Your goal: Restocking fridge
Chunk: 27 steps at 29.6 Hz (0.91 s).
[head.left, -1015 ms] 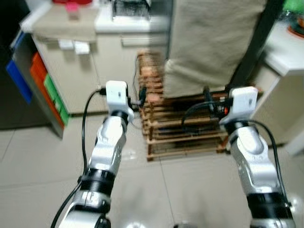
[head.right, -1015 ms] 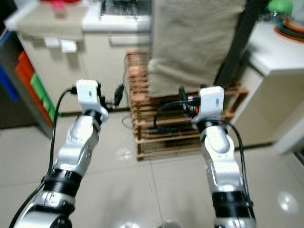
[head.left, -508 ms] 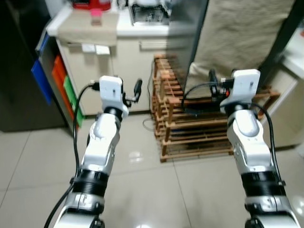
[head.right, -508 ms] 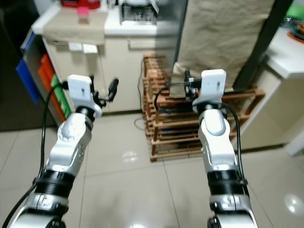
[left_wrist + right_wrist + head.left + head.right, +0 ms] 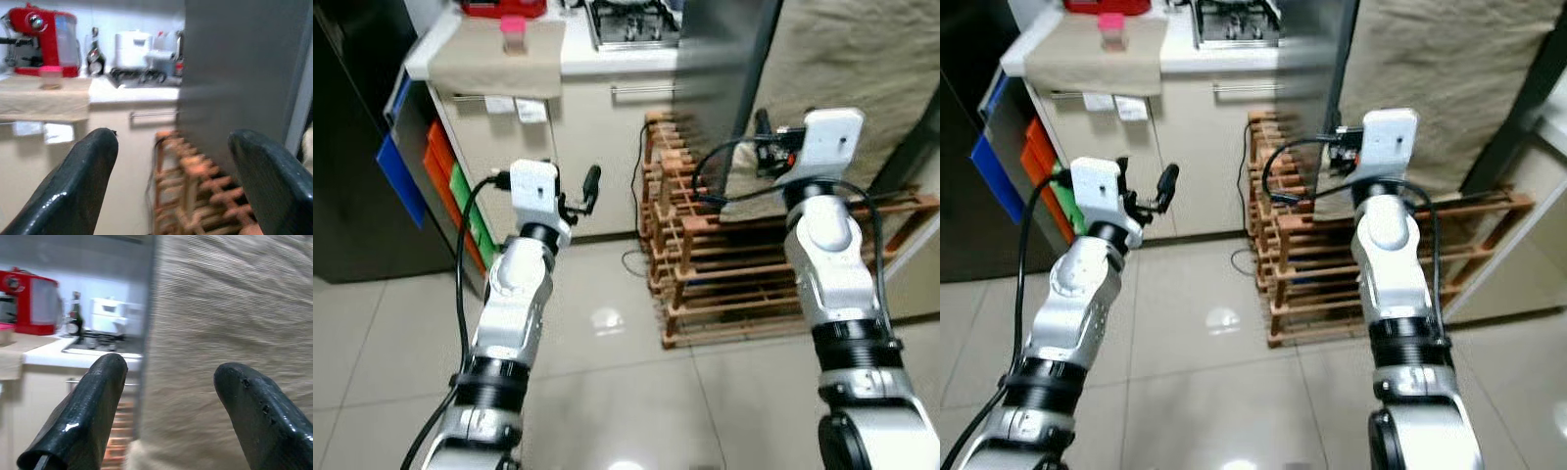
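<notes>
Both silver arms are raised in front of me over the tiled floor. My left gripper (image 5: 583,190) is open with nothing between its fingers (image 5: 80,188); it faces a cream counter and a tall grey panel (image 5: 234,73). My right gripper (image 5: 760,131) is open and empty too, and its fingers (image 5: 90,411) point at a beige cloth (image 5: 234,298) hanging beside that grey panel (image 5: 724,69). I cannot tell from these frames which unit is the fridge.
A wooden slatted rack (image 5: 705,264) with cables stands on the floor under the grey panel. The counter (image 5: 597,59) carries a red coffee machine (image 5: 41,44), a pink cup (image 5: 513,31) and a stove (image 5: 631,22). Orange, green and blue boards (image 5: 440,171) flank a dark tall unit (image 5: 347,186).
The camera has swung, so rack and cloth have shifted right and the counter is fuller in view. Both arms stay raised with open, empty grippers.
</notes>
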### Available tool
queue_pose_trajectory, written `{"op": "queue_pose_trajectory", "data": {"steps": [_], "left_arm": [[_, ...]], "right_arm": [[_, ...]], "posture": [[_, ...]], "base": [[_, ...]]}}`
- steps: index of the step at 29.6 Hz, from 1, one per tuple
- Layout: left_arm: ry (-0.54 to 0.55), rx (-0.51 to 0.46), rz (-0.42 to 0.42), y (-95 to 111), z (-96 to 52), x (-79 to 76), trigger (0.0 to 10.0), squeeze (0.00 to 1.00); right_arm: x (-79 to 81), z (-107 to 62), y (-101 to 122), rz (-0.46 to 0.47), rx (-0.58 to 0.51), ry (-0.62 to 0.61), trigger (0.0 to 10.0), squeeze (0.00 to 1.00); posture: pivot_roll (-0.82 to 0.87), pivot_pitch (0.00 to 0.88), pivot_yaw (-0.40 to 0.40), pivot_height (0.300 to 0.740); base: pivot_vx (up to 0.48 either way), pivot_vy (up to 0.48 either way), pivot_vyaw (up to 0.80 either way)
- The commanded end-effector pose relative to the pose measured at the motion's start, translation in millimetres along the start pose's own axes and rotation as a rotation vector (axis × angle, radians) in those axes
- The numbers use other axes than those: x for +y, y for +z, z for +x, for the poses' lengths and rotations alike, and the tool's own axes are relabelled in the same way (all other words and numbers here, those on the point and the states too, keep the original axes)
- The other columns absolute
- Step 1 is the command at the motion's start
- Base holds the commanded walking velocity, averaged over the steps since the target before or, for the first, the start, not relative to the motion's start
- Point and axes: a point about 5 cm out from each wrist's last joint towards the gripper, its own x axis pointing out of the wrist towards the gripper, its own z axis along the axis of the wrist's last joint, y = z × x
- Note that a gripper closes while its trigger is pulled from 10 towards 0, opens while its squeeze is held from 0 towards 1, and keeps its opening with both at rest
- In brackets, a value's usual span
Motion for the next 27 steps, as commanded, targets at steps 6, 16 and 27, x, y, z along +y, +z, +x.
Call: {"op": "queue_pose_trajectory", "data": {"steps": [6,16,27], "left_arm": [[-0.036,-0.006,0.017,4.2,0.0,-5.2,10.0,0.00],[-0.041,-0.012,0.075,16.8,-9.8,6.5,10.0,0.00],[0.006,0.041,0.151,24.9,-42.2,27.8,10.0,0.00]], "right_arm": [[-9.2,17.1,8.2,0.032,-0.004,-0.040,10.0,0.00],[-15.9,34.7,2.3,-0.011,0.052,-0.093,10.0,0.00],[-19.2,43.9,-2.3,-0.016,0.090,-0.122,10.0,0.00]], "posture": [[-0.11,0.000,0.012,0.740],[0.00,0.000,0.012,0.740],[0.11,0.104,-0.015,0.740]], "base": [[0.000,0.000,0.00],[0.000,0.000,0.00],[0.000,0.000,0.00]]}}
